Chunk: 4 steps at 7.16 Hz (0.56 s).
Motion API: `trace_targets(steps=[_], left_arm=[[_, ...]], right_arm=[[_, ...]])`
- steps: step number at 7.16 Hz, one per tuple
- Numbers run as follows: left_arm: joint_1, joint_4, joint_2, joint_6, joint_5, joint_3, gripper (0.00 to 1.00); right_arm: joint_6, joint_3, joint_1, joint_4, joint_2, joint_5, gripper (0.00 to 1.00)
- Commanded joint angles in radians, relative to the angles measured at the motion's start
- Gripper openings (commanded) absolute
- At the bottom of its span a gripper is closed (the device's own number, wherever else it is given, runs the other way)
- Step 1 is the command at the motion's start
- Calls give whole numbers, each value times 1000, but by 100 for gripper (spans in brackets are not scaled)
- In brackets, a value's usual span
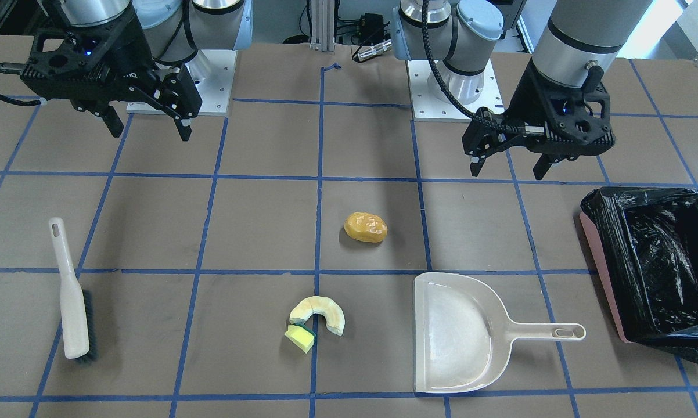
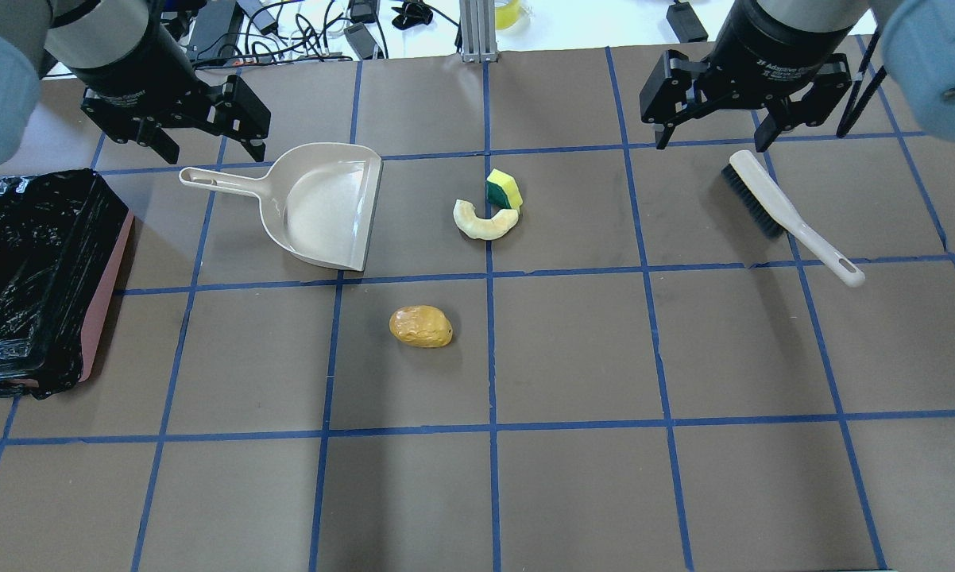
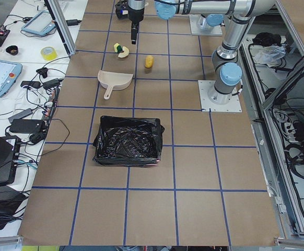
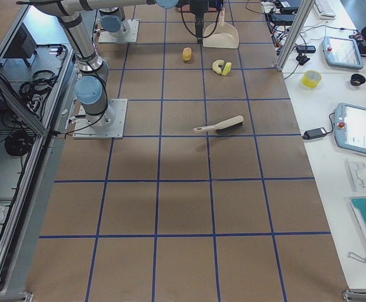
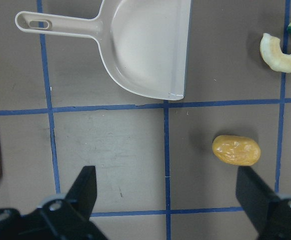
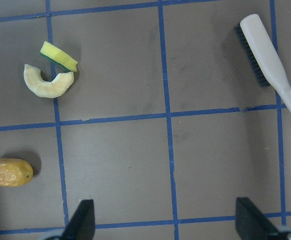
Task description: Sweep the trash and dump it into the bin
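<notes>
The trash lies mid-table: a golden-yellow lump (image 1: 366,227) (image 2: 421,326), a cream crescent (image 1: 326,305) (image 2: 485,226) and, touching it, a yellow block with a green side (image 1: 299,338) (image 2: 505,189). The pink bin with its black bag (image 1: 662,261) (image 2: 32,270) stands at the table's left end. My left gripper (image 1: 507,169) (image 2: 211,151) hangs open and empty above the table, near the beige dustpan's (image 1: 453,331) (image 2: 322,202) handle. My right gripper (image 1: 151,133) (image 2: 712,144) hangs open and empty just beyond the beige brush (image 1: 73,307) (image 2: 771,199).
The dustpan lies flat, mouth toward the trash, handle toward the bin. The brush lies on its side on the right. In the left wrist view the lump (image 5: 236,150) lies between the fingers' line and the dustpan (image 5: 145,45). The right wrist view shows the brush (image 6: 265,50) and the crescent (image 6: 45,85).
</notes>
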Motion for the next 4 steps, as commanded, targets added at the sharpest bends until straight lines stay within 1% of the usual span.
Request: trace_targets(steps=[1, 4], left_arm=[[0, 1, 0, 0, -1, -1, 100], [0, -5, 10, 15, 1, 1, 100]], right_arm=[[2, 1, 0, 1, 0, 1, 100], [0, 1, 0, -5, 0, 3, 100]])
